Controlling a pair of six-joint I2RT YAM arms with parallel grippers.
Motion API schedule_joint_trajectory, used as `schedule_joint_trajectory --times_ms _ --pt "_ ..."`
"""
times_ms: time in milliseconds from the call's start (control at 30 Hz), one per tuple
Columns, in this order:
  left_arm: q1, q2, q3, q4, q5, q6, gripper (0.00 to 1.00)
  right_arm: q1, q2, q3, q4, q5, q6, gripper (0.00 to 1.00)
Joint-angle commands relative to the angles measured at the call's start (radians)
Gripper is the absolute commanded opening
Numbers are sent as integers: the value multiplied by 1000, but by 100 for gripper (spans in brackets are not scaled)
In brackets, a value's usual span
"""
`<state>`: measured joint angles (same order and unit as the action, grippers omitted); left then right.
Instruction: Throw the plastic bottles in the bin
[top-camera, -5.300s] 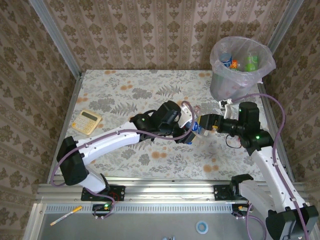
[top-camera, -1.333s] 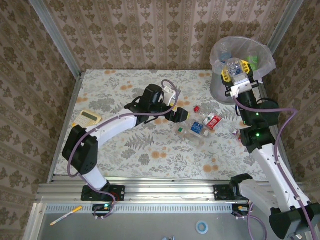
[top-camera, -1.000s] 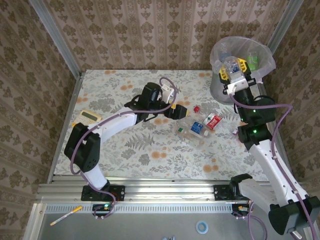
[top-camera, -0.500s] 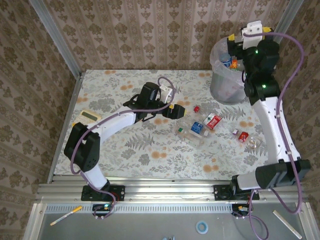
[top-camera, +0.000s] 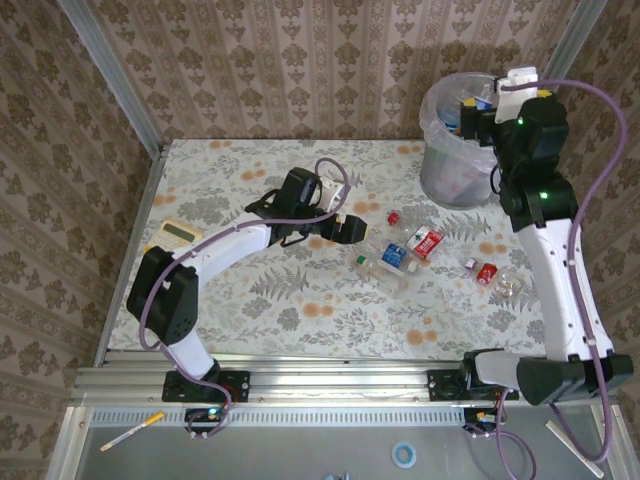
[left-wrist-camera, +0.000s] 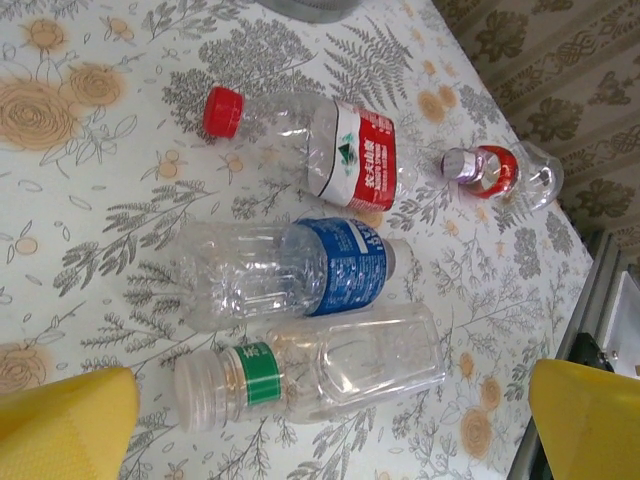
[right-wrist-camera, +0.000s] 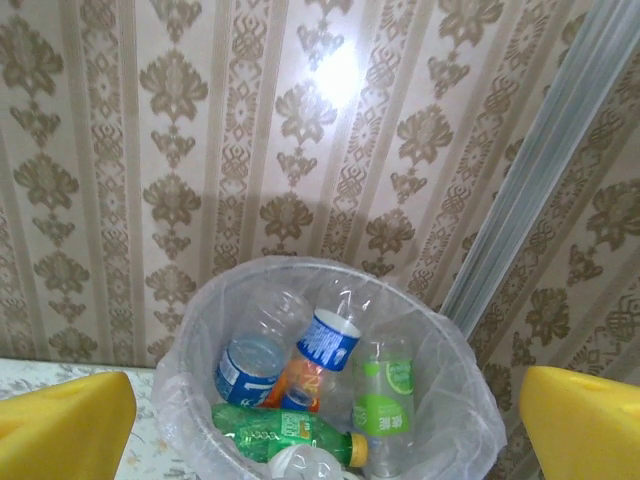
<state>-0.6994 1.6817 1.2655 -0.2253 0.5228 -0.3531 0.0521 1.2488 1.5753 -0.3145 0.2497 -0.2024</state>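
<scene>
Three plastic bottles lie side by side mid-table: a red-label one with a red cap (left-wrist-camera: 345, 150), a blue-label one (left-wrist-camera: 300, 270) and a clear one with a green band and white cap (left-wrist-camera: 320, 370). A small red-labelled bottle (left-wrist-camera: 492, 170) lies further right (top-camera: 486, 272). My left gripper (top-camera: 352, 226) hovers open just left of the cluster, its yellow fingertips (left-wrist-camera: 65, 420) straddling the green-band bottle. My right gripper (top-camera: 472, 107) hangs open and empty over the bin (top-camera: 450, 175), whose bag-lined rim (right-wrist-camera: 445, 335) rings several bottles, among them a green one (right-wrist-camera: 285, 430).
A yellow calculator (top-camera: 176, 232) lies at the table's left, partly behind the left arm. Patterned walls close in the table at the back and sides, and a metal post (right-wrist-camera: 540, 190) stands right behind the bin.
The right gripper, shut on a clear bottle at the bin's rim, rose above the bin and opened; that bottle has left it. The left gripper shifted away from the bottle cluster.
</scene>
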Motion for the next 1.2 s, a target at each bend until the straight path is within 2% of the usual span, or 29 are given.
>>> schedule_joint_trajectory --times_ms 0,167,400,633,867,1000,1167 --pt "-7 -37 -12 -67 -23 -3 100 -1 -28 13 -72 -52 61 100" --pt "-37 -39 -13 -135 -60 35 100 -1 -60 26 -169 -155 120 100" --pt "-117 -14 14 -213 -87 179 100 -1 -76 19 -313 -292 216 100" --pt "-141 68 99 -318 -73 298 100 -1 -107 -50 -351 -344 270 100" --pt "-147 161 179 -386 -110 389 100 -1 -159 -132 -368 -383 292 100" --pt "-147 202 210 -438 -114 497 100 -1 -185 -169 -378 -401 303 100" --pt "-145 203 194 -425 -120 687 100 -1 -211 -212 -390 -433 323 100"
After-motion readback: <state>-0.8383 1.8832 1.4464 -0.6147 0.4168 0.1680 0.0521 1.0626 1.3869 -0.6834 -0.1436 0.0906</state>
